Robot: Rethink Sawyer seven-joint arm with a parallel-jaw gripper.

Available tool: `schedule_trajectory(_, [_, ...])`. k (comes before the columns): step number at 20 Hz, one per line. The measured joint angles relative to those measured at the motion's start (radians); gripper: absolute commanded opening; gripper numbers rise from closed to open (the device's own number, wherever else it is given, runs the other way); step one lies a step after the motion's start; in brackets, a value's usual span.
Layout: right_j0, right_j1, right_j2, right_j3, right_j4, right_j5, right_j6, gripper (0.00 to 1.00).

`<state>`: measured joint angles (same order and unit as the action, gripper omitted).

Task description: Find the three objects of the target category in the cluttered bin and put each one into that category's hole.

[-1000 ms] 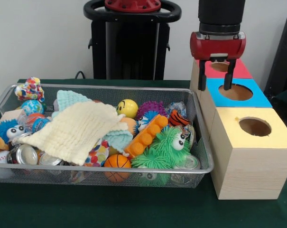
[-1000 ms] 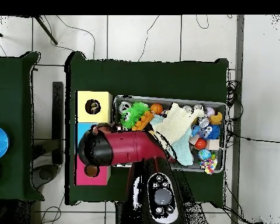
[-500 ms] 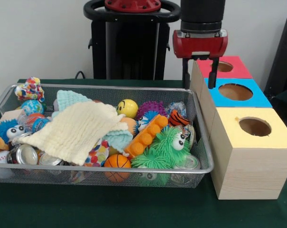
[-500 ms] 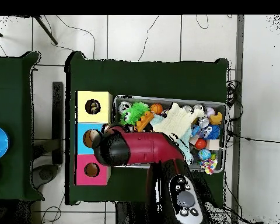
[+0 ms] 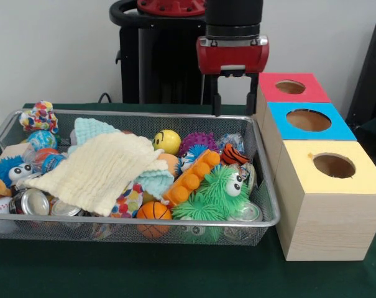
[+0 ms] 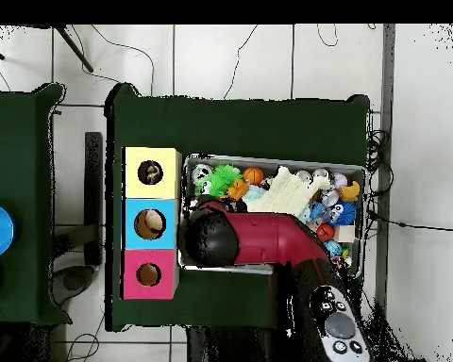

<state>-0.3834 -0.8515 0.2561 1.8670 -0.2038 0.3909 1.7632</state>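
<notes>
The wire mesh bin (image 5: 144, 221) lies on the green table, full of toys. One white spotted cloth piece (image 5: 127, 202) peeks out under the pale-yellow waffle cloth near the front rim. Another spotted piece (image 5: 40, 117) sits bunched at the bin's far left corner. The yellow-topped box's round hole (image 5: 334, 166) is at the near right; it also shows in the overhead view (image 6: 151, 172). My gripper (image 5: 232, 104) hangs open and empty above the bin's far right end, clear of the toys. In the overhead view the arm covers it.
The waffle cloth (image 5: 97, 169) and a mint-green cloth (image 5: 91, 129) cover the bin's left half. A green fuzzy toy (image 5: 215, 195), an orange block (image 5: 191, 177) and a yellow ball (image 5: 167, 141) lie in the bin's right half. The blue-topped box (image 5: 309, 120) and red-topped box (image 5: 291, 87) stand behind the yellow one.
My gripper has moved left in the front view, from over the red and blue boxes to over the bin's far right end. It stays open and empty.
</notes>
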Motion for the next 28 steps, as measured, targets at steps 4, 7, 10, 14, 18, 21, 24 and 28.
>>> schedule_trajectory(4, [-0.051,0.002,0.026,0.022,-0.031,0.0,0.0,1.0])
schedule_trajectory(7, [-0.067,0.013,0.03,0.027,-0.062,0.0,0.0,1.0])
schedule_trajectory(10, [-0.054,0.03,0.03,0.026,-0.074,0.0,0.0,1.0])
schedule_trajectory(14, [-0.025,0.05,0.03,0.02,-0.074,0.0,0.0,1.0])
schedule_trajectory(18, [0.038,0.073,0.031,0.007,-0.073,0.0,0.0,1.0])
schedule_trajectory(21, [0.059,0.075,0.032,0.007,-0.074,0.0,0.0,1.0])
schedule_trajectory(24, [0.052,0.066,0.043,0.009,-0.074,0.0,0.0,1.0])
schedule_trajectory(28, [0.014,0.046,0.059,0.01,-0.074,0.0,0.0,1.0])
